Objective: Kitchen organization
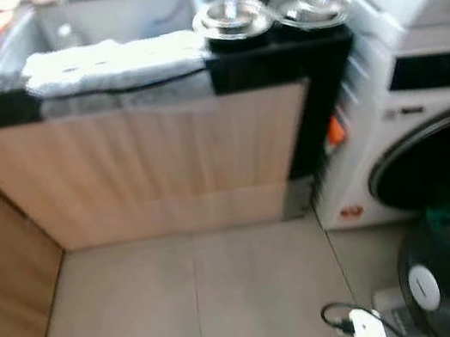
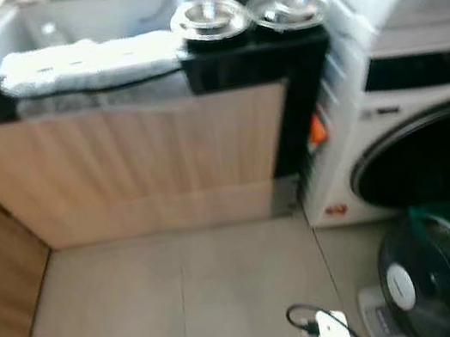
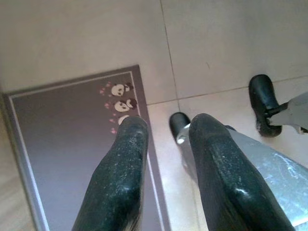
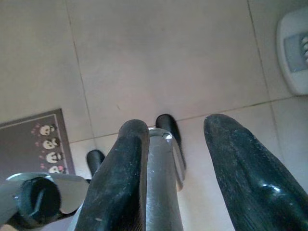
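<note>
Two steel bowls on the black counter, my grippers low over the floor

The two steel bowls (image 1: 231, 17) sit side by side, mouths up, right of the white towel (image 1: 115, 61) and beside the washing machine (image 1: 407, 114); no writing is legible. Far below, my left gripper (image 3: 161, 132) and right gripper (image 4: 175, 132) hang spread, empty, over the panda mat (image 3: 72, 144) and the bare tiles to its right.
</note>
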`<state>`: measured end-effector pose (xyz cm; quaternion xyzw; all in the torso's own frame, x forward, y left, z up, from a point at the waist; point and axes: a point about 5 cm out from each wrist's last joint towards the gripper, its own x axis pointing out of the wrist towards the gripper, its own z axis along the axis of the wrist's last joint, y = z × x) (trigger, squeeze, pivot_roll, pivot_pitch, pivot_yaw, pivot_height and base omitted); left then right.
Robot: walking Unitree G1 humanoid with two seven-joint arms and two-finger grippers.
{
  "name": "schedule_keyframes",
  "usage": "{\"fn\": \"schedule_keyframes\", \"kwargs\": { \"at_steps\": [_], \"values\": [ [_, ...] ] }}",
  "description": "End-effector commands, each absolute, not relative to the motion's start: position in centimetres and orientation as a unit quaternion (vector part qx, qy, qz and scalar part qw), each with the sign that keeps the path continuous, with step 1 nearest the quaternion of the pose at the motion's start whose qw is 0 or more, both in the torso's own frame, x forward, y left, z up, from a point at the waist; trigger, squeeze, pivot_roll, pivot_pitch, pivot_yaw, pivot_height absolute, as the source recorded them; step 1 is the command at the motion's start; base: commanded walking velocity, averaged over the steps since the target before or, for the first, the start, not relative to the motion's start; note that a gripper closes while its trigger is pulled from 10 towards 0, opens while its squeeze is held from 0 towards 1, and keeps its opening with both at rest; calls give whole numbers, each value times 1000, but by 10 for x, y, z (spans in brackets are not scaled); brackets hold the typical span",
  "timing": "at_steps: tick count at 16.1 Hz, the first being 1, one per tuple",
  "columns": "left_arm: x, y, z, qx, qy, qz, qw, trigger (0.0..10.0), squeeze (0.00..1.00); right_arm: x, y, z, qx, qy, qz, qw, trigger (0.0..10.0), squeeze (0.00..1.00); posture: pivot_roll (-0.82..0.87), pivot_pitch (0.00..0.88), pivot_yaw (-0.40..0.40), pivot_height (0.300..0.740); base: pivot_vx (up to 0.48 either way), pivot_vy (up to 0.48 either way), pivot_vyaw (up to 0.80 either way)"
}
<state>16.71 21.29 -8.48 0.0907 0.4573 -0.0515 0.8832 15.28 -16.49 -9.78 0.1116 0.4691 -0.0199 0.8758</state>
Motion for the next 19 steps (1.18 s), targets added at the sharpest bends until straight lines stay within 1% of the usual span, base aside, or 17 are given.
{"fn": "schedule_keyframes", "kwargs": {
  "at_steps": [1, 8, 10, 15, 18, 19],
  "values": [
    [160, 216, -87, 98, 470, -56, 876, 10000, 0, 148, -167, -100, 113, 476, -26, 872, 10000, 0, -16, 87, 2, 740, 0, 0, -650],
    [160, 215, -87, 102, 469, -62, 875, 10000, 0, 147, -167, -100, 110, 476, -23, 872, 10000, 0, -16, 76, -1, 740, 0, 0, -654],
    [161, 215, -87, 107, 469, -65, 875, 10000, 0, 147, -167, -100, 111, 476, -23, 872, 10000, 0, -16, 76, 0, 740, 0, -293, -656],
    [161, 215, -87, 107, 471, -66, 873, 10000, 0, 148, -167, -99, 113, 475, -24, 873, 10000, 0, -11, 91, 4, 740, 0, 0, -651],
    [163, 215, -86, 122, 467, -81, 872, 10000, 0, 149, -167, -99, 114, 474, -24, 873, 10000, 0, -7, 101, 5, 740, 0, 0, -654],
    [163, 215, -86, 122, 467, -80, 872, 10000, 0, 149, -167, -99, 114, 474, -24, 873, 10000, 0, -6, 102, 5, 740, 0, -259, -650]
  ]
}}
